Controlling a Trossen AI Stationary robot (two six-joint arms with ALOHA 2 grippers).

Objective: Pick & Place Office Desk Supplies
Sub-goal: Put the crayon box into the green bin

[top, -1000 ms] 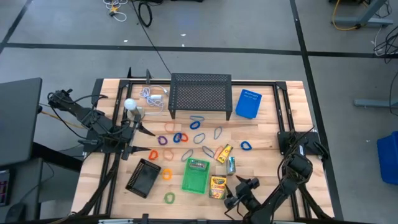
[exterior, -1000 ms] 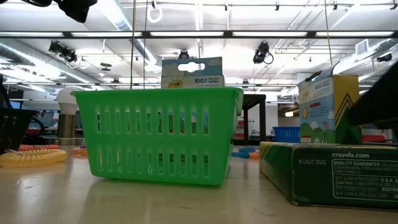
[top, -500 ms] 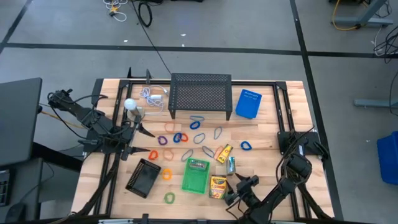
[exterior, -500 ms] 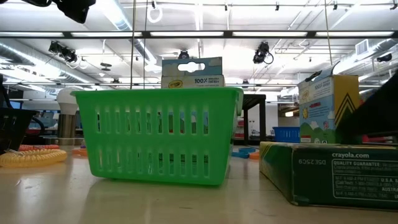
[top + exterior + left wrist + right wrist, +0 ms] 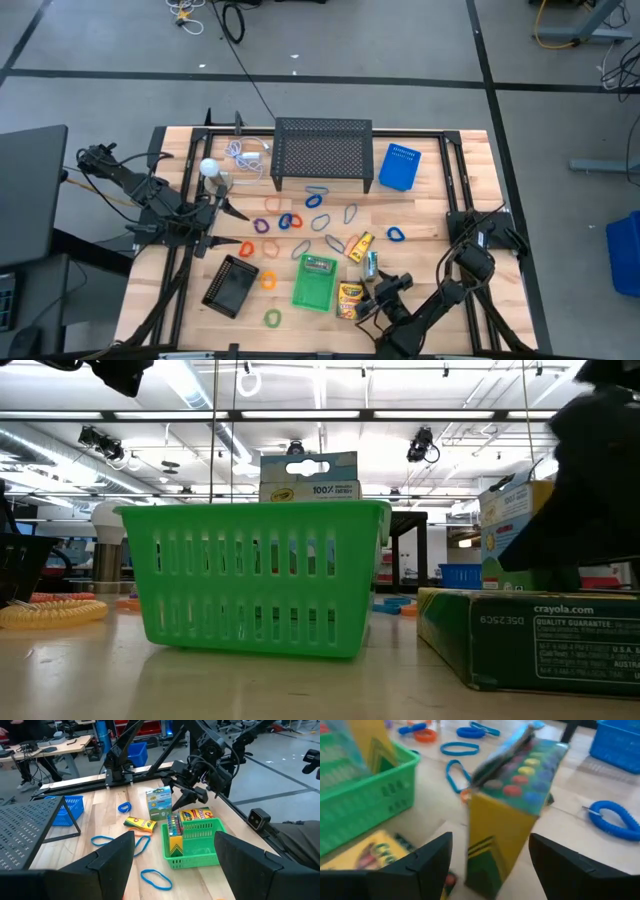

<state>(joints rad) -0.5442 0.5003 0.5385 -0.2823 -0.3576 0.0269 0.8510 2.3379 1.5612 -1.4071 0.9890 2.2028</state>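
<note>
My right gripper [image 5: 490, 840] is open near the table's near right edge [image 5: 386, 289]. Its fingers stand on either side of an upright crayon box [image 5: 507, 815] without touching it. A second crayon box [image 5: 350, 299] lies flat beside the green basket [image 5: 312, 290], and a third [image 5: 318, 265] stands inside that basket. A yellow crayon box [image 5: 360, 246] lies farther back. Several coloured loops [image 5: 300, 220] are scattered over the middle of the table. My left gripper [image 5: 230, 225] waits open at the left, above the table.
A black mesh stand [image 5: 322, 152] and a blue basket [image 5: 400, 167] are at the far side. A black tray [image 5: 232, 284] lies near left. A white ball [image 5: 209, 168] and a white cable [image 5: 245, 155] are at the far left. A blue loop [image 5: 615, 820] lies right of the upright box.
My right gripper has moved a little toward the table's far edge and has come up to the upright crayon box, which now stands between its open fingers. In the low view its dark bulk now covers part of that box. The boxes and the basket have kept their places.
</note>
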